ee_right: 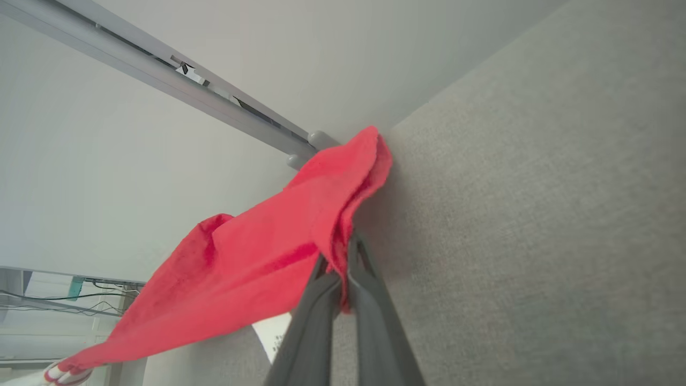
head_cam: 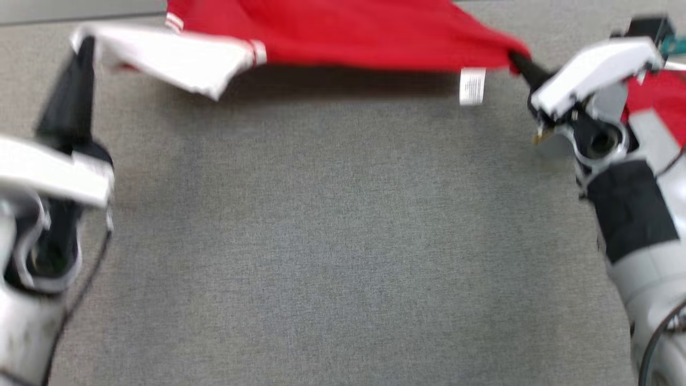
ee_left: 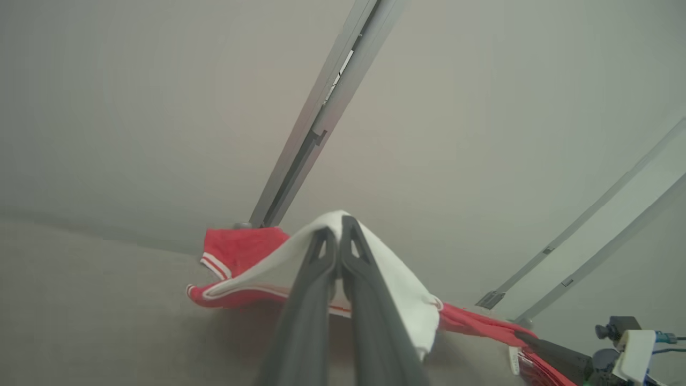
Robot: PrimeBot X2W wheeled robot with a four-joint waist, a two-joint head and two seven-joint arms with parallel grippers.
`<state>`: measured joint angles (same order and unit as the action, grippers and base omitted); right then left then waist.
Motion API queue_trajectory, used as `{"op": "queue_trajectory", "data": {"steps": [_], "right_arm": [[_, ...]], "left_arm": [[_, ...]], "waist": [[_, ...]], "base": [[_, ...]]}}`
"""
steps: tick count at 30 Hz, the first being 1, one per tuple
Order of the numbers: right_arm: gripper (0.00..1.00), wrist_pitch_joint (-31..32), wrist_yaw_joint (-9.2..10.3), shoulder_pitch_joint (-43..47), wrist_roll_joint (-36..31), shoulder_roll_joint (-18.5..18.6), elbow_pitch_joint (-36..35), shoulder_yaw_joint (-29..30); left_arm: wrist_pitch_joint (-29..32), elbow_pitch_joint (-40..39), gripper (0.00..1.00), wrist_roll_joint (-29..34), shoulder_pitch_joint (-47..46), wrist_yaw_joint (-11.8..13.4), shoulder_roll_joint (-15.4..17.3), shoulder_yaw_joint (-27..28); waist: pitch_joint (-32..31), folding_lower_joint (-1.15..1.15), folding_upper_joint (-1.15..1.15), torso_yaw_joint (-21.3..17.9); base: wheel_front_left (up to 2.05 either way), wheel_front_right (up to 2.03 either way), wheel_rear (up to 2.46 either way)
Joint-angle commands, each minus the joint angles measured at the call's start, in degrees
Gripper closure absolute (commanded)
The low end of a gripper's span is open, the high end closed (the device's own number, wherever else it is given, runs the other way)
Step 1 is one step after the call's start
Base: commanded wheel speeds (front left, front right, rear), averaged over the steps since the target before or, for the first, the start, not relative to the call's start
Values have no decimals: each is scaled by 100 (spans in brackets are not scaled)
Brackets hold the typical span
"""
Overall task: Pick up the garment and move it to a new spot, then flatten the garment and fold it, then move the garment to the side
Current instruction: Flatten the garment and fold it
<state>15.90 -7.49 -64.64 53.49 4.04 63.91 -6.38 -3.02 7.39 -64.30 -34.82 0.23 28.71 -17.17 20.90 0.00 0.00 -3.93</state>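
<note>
While both pincers stood fully closed, the garment (head_cam: 343,32) hung stretched between them over the far part of the grey table (head_cam: 343,241). Its near edge was lifted off the cloth top and cast a shadow beneath it. The left gripper (head_cam: 86,45) had its dark fingers pinched on the white sleeve (head_cam: 177,59) at the far left, and in the left wrist view the sleeve draped over its fingertips. The right gripper (head_cam: 519,58) was clamped on the red edge at the far right, with cloth bunched between its fingers. A white label (head_cam: 472,86) dangled from the garment's near edge, close to the right gripper. Beyond the garment a grey rail (ee_left: 316,123) ran along a pale wall.
</note>
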Motion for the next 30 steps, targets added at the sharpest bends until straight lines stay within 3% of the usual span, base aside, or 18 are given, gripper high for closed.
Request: {"op": "queue_trajectory", "data": {"steps": [1, 7, 14, 21, 30], "right_arm": [[100, 76, -1, 471, 91, 118, -361, -35], [100, 330, -1, 2263, 80, 463, -2128, -286], [100, 494, -1, 4386, -424, 831, -4653, -332], [100, 1026, -1, 5913, -745, 338, -6152, 351], [100, 1623, -1, 6692, -985, -4, -7019, 1000]], "left_arm": [[-71, -426, 100, -98, 563, 177, 77, 92], [-399, -1593, 100, -305, 2311, 620, 25, 251], [-728, -2215, 100, -293, 3555, 787, 30, 310], [-990, -2290, 100, -87, 4369, 817, -73, 225], [-1111, -2461, 100, -40, 4973, 733, -228, 218]], "waist": [[-206, 0, 0, -29], [-498, 0, 0, -23], [-689, 0, 0, -8], [-749, 0, 0, 11], [-828, 0, 0, 53]], "base": [[0, 0, 0], [0, 0, 0], [0, 0, 0], [0, 0, 0], [0, 0, 0]]}}
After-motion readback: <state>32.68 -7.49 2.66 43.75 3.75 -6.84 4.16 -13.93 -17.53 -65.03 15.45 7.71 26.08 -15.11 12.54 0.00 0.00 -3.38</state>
